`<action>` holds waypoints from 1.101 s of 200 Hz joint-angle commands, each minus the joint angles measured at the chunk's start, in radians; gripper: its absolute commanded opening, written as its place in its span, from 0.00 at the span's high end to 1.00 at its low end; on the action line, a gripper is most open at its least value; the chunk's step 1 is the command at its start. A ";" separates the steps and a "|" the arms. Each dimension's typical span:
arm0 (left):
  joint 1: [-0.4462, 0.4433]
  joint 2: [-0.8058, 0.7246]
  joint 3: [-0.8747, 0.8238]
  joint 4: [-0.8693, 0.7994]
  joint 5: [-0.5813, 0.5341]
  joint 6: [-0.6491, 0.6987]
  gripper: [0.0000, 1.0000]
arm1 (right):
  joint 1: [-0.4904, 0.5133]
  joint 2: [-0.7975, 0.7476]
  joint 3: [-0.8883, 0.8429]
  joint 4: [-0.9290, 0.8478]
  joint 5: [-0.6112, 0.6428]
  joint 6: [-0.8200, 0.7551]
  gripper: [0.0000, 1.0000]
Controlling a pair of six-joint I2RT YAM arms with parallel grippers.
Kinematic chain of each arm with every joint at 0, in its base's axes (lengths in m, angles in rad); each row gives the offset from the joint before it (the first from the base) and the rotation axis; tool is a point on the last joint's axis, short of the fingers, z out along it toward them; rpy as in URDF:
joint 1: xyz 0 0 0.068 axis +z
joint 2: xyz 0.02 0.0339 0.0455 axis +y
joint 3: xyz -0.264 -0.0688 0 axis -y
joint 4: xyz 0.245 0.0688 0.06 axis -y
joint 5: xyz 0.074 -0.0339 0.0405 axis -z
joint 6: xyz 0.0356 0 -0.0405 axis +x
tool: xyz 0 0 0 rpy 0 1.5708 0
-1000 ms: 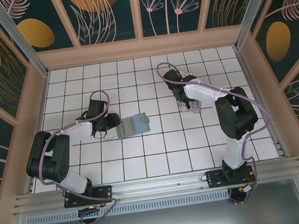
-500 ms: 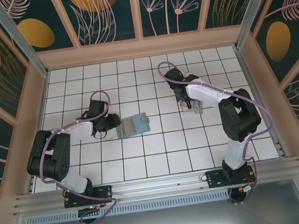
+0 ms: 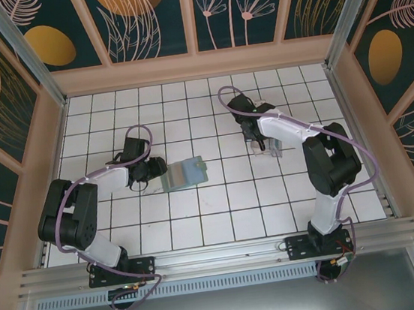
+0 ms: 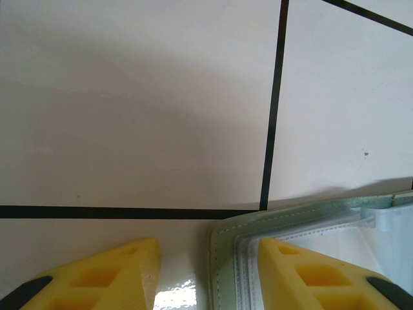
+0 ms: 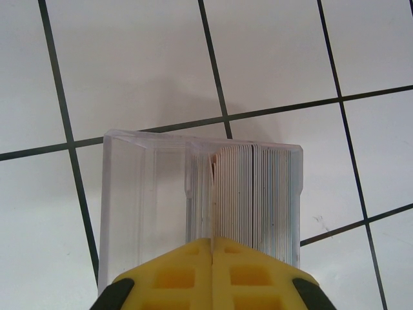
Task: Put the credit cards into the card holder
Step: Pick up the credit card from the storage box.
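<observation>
top cam: holder [image 3: 185,173] lies open left of centre on the bench [image 3: 222,214], with the left tool [image 3: 151,171] at its left edge. The right tool [image 3: 256,140] sits over the clear tray [image 3: 270,147], upper right of centre.
left wrist cam: shows the fingers [image 4: 110,281] apart. One is over bare tile at lower left, the other over the holder's clear sleeves at lower right.
right wrist cam: cards [image 5: 258,194] stand on edge in the tray's right half, mid-frame.
right tool: fingers pressed together at bottom centre, right at the stack. Can't tell if a card's pinched.
</observation>
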 commanded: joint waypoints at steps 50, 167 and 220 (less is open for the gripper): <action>-0.005 -0.013 -0.005 -0.005 0.010 0.001 0.56 | -0.017 -0.094 0.045 -0.050 -0.047 -0.031 1.00; -0.001 -0.073 -0.084 -0.028 0.131 -0.022 0.54 | -0.029 -0.344 -0.132 0.280 -0.669 -0.135 1.00; -0.002 -0.100 -0.091 -0.037 0.082 -0.052 0.54 | 0.019 -0.298 -0.263 0.524 -1.000 -0.148 1.00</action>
